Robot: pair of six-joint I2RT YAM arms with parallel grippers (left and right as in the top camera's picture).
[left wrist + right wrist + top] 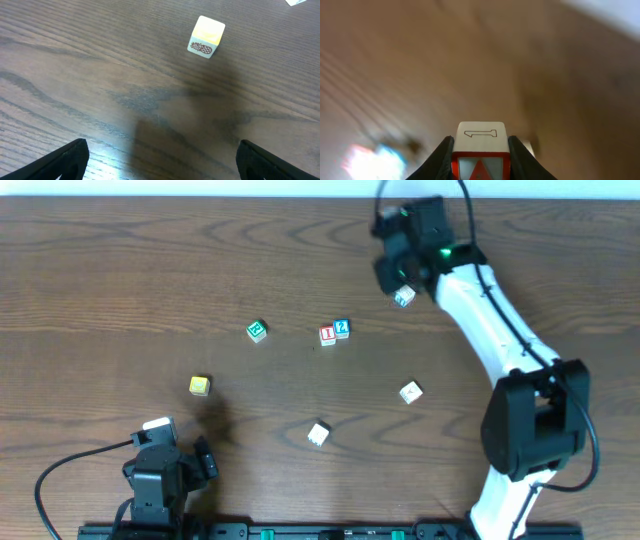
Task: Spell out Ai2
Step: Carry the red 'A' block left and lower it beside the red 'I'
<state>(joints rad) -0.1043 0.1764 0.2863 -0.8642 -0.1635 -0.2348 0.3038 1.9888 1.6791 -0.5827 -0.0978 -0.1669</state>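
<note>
Wood-grain surface point(120, 270); everything behind the cube is blurred in the right wrist view. Right fingers point(440, 156) are clamped on a pale cube point(481, 137). Its top face shows an outlined 1. Its front face is red-framed with a red peak and cut off at the frame edge, so the letter is unreadable. Red I cube point(327, 334) and blue 2 cube point(342, 328) sit touching, well apart from those fingers. Left fingers point(65, 160) are spread wide, gripping nothing, with the yellow cube point(206, 36) ahead of them, not touching.
</note>
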